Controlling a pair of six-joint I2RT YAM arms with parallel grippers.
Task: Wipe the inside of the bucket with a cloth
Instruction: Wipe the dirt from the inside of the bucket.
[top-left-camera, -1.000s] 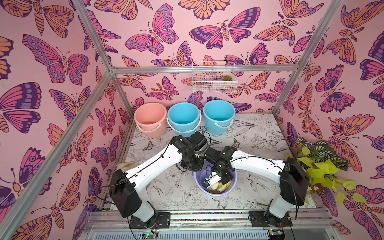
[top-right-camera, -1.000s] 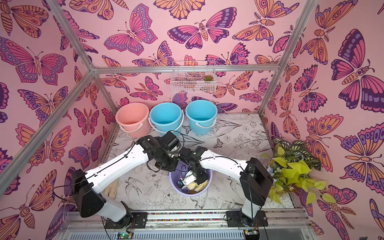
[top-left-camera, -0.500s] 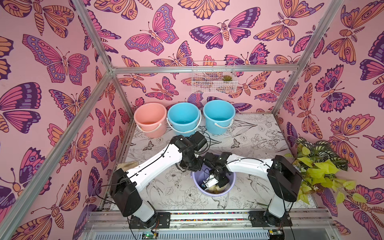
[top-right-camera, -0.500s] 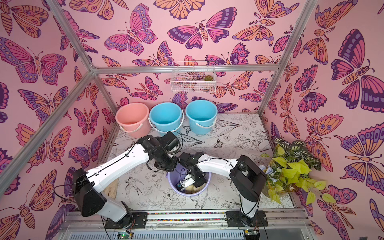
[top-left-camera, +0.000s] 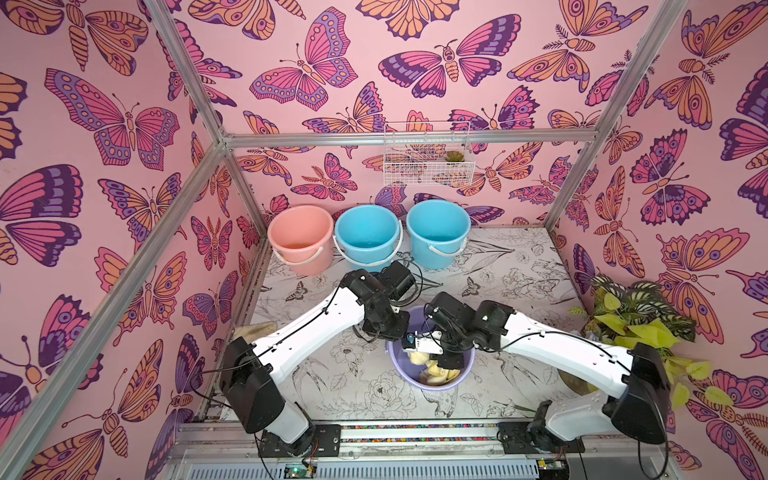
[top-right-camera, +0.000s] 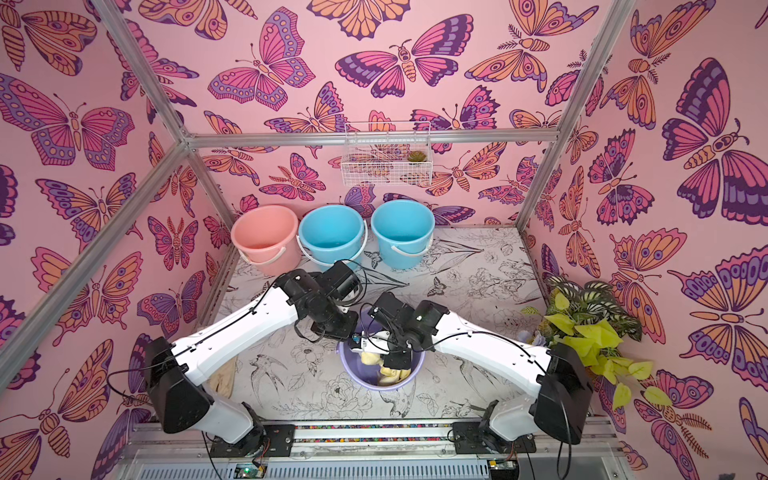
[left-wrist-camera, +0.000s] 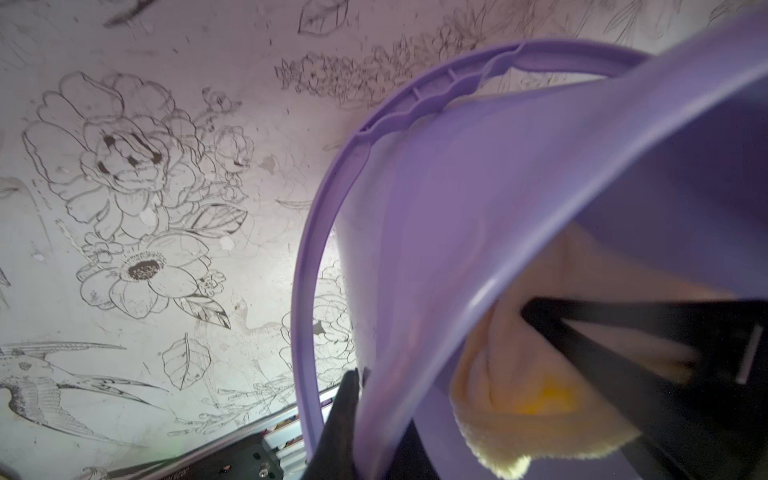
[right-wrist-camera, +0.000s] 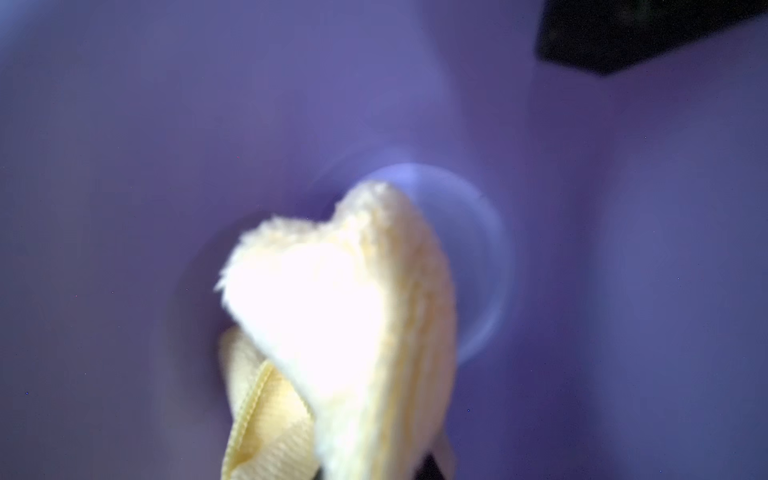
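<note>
A lavender bucket stands upright at the front centre of the table, its handle down at the side. My left gripper is shut on the bucket's far-left rim, one finger outside the wall and one inside. My right gripper reaches down into the bucket, shut on the pale yellow cloth. The cloth hangs bunched over the bucket's floor. Its blue label does not show.
A pink bucket and two blue buckets line the back wall under a wire basket. A leafy plant fills the right edge. A tan rag lies by the left wall behind my left arm.
The right arm's elbow swung in toward the centre, then back out to the right, moving the cloth around inside the bucket. The left gripper has stayed on the rim.
</note>
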